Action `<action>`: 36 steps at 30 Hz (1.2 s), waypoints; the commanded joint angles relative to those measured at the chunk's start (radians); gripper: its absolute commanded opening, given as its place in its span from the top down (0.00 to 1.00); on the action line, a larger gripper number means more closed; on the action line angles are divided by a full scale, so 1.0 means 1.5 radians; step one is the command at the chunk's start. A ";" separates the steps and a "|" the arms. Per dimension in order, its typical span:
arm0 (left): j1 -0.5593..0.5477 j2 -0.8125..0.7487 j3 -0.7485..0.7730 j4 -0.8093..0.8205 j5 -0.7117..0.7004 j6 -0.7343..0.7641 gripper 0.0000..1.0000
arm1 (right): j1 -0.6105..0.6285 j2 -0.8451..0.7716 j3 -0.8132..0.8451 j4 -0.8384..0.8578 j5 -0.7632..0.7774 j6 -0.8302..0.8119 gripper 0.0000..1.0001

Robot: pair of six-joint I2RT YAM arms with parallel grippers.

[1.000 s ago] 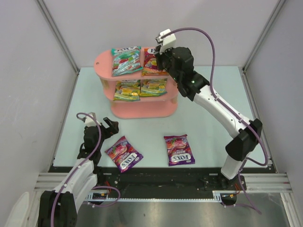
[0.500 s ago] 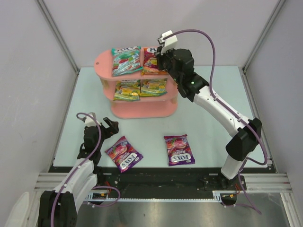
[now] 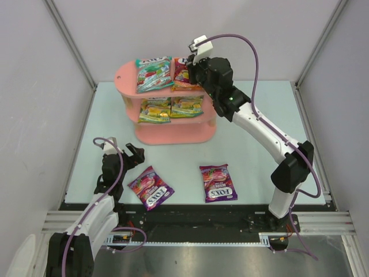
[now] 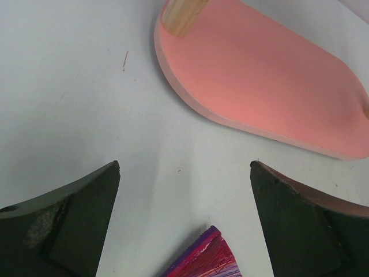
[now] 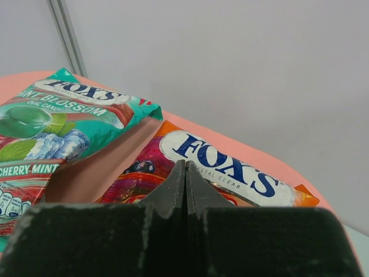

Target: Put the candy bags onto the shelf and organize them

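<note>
The pink shelf (image 3: pixel 123 75) stands at the back of the table. On its top board lie a teal candy bag (image 3: pixel 154 74) and a red-orange one (image 3: pixel 180 79). Two yellow-green bags (image 3: pixel 155 109) (image 3: pixel 186 106) lie on the middle board. Two purple bags (image 3: pixel 150 188) (image 3: pixel 217 182) lie flat on the table in front. My right gripper (image 5: pixel 185 165) is shut and empty, its tips over the red-orange bag (image 5: pixel 230 164) beside the teal bag (image 5: pixel 69 121). My left gripper (image 4: pixel 184 167) is open above the table, a purple bag's corner (image 4: pixel 207 259) just below it.
The shelf's bottom board (image 4: pixel 259 86) and a wooden post (image 4: pixel 181 14) lie ahead of the left gripper. Grey walls close the table in at the back and on both sides. The right arm (image 3: pixel 259 124) reaches over the table's right half.
The right arm has shifted slightly left over the shelf's top board, jaws still shut. The left arm and all the bags have not moved.
</note>
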 commanded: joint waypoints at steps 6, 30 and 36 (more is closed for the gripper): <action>0.005 -0.001 0.017 0.016 0.005 -0.006 0.00 | 0.012 0.043 0.158 -0.040 -0.005 -0.015 1.00; 0.005 -0.004 0.017 0.015 0.004 -0.007 0.00 | 0.108 0.234 0.402 -0.131 -0.021 -0.041 1.00; 0.005 -0.003 0.017 0.016 0.004 -0.007 0.00 | 0.107 0.202 0.320 -0.114 -0.022 -0.021 1.00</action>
